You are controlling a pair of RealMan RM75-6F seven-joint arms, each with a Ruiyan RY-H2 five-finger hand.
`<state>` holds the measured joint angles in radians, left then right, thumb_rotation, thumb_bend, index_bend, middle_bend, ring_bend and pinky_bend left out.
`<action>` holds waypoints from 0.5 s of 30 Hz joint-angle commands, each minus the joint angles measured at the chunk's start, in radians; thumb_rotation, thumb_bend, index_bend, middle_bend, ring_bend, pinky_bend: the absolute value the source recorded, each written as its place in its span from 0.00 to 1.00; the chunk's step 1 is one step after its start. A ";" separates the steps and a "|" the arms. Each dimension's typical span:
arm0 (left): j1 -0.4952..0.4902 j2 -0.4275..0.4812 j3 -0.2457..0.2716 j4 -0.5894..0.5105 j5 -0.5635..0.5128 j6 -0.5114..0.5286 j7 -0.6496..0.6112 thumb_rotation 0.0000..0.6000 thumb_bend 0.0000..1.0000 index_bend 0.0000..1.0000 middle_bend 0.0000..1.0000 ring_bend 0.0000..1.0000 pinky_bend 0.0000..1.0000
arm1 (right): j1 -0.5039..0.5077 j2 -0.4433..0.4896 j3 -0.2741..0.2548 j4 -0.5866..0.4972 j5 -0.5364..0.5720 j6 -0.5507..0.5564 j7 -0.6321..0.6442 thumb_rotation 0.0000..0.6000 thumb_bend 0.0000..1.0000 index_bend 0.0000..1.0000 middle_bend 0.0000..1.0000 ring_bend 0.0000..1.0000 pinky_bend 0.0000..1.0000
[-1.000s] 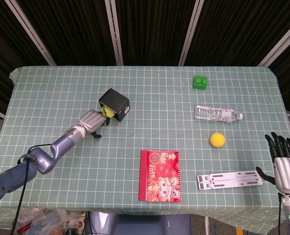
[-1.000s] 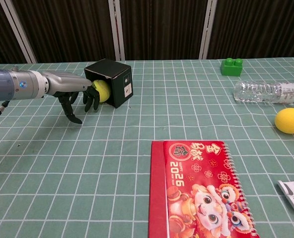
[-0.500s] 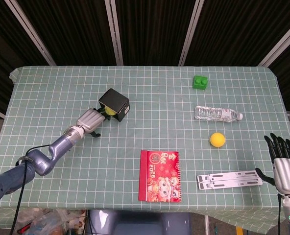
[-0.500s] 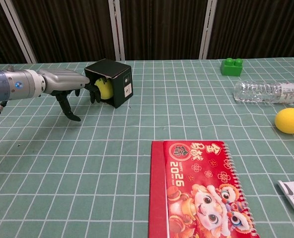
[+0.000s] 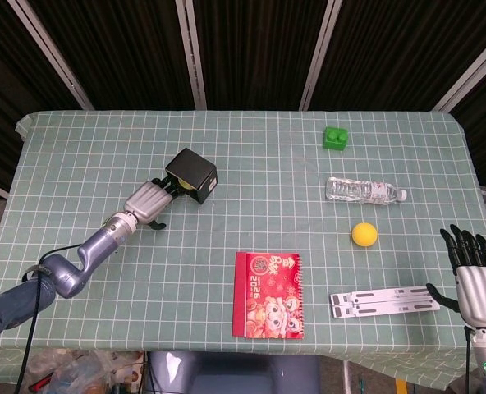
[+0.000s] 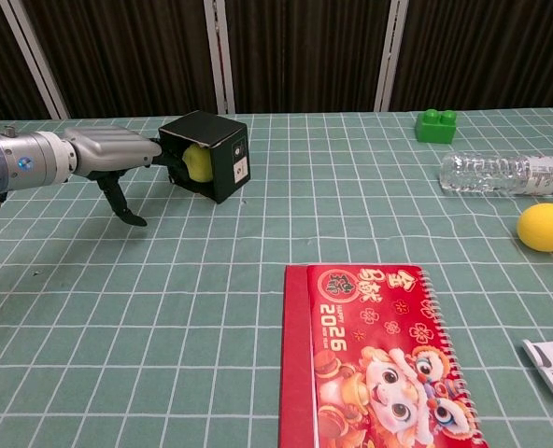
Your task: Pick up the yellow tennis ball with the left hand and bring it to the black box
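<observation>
The robot's left hand (image 6: pixel 118 154), silver with dark fingers, reaches across the green checked tablecloth (image 5: pixel 251 222) to the open side of the black box (image 6: pixel 211 154). Its fingertips are at the box opening, against the yellow tennis ball (image 6: pixel 195 161), and its thumb points down toward the cloth; whether the fingers actually grip the ball cannot be told. The ball sits just inside the box mouth, partly shadowed. The box lies tipped on its side, its opening facing the hand, with a small white label on its front face whose print is too small to read. From above, the box stands in the left half of the table, well away from every edge, with bare cloth around it. Near the front edge at the middle lies a red spiral-bound calendar (image 6: pixel 379 359) printed with "2026" and cartoon lion-dance figures. On the right half are a green toy brick (image 5: pixel 335 138) toward the back, a clear plastic bottle (image 5: pixel 364 190) lying on its side, a yellow ball or lemon (image 5: pixel 364 235), and a white folding stand (image 5: pixel 384 300) lying flat. The right hand (image 5: pixel 478 279) hovers over the table's right front corner, fingers spread, holding nothing.
</observation>
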<state>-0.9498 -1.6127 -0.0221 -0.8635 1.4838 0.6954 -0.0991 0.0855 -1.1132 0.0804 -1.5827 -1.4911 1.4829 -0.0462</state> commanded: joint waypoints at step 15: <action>0.013 -0.008 0.007 -0.011 -0.003 0.017 0.055 0.80 0.15 0.13 0.05 0.00 0.16 | -0.002 0.007 -0.006 -0.007 -0.012 0.004 0.010 1.00 0.23 0.00 0.00 0.00 0.00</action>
<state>-0.9382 -1.6225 -0.0162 -0.8711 1.4804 0.7113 -0.0417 0.0832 -1.1062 0.0746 -1.5897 -1.5031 1.4870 -0.0360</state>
